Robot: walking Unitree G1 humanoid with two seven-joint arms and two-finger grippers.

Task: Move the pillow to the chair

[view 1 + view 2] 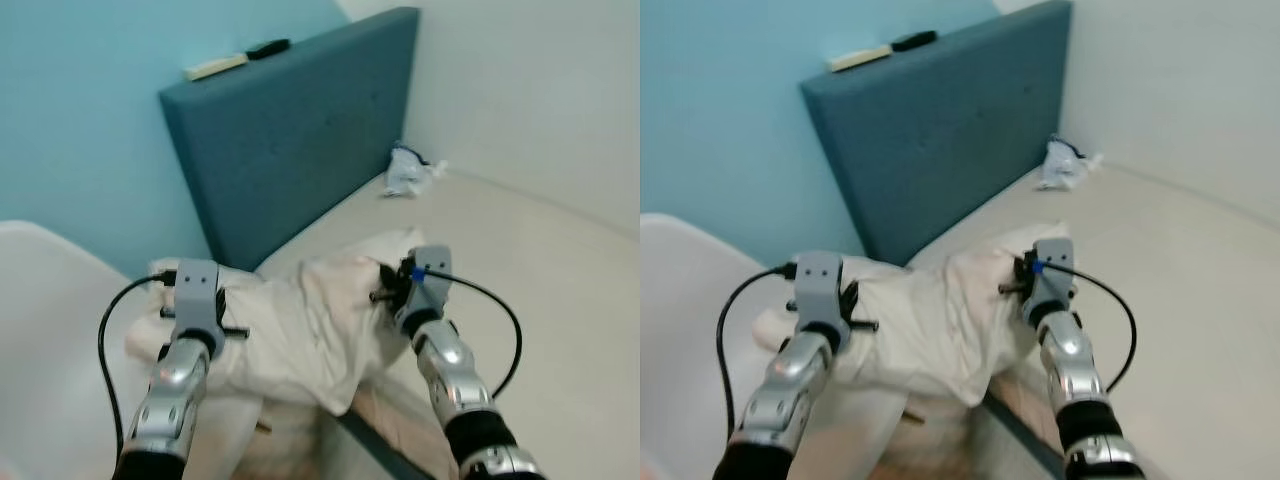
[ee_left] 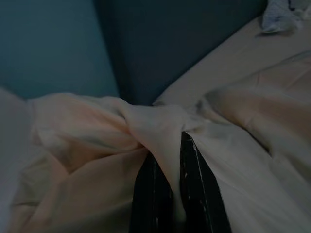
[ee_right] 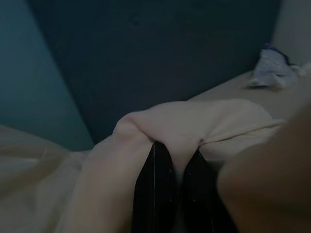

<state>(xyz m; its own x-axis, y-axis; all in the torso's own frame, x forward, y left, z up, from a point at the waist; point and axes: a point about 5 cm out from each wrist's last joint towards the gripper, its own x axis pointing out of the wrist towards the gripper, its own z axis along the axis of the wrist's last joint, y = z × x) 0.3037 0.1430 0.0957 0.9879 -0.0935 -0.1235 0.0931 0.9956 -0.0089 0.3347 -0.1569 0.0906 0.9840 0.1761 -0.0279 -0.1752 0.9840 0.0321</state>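
Note:
A cream pillow [image 1: 310, 330] hangs slack between my two arms, held off the bed. My left gripper [image 2: 176, 204] is shut on a bunched fold at the pillow's left end, the cloth pinched between its black fingers [image 2: 150, 194]. My right gripper [image 3: 177, 189] is shut on the pillow's right end, with cloth bulging over its fingers [image 3: 155, 189]. The white chair [image 1: 50, 330] curves up at the left, and the pillow's left end hangs over its seat. In the eye views the pillow hides both pairs of fingertips.
A teal headboard [image 1: 300, 140] stands behind the pillow against a light blue wall [image 1: 80, 120]. The beige bed [image 1: 520, 250] stretches to the right, with a crumpled white bag [image 1: 408, 172] near its far corner. Two small items [image 1: 235, 58] lie on top of the headboard.

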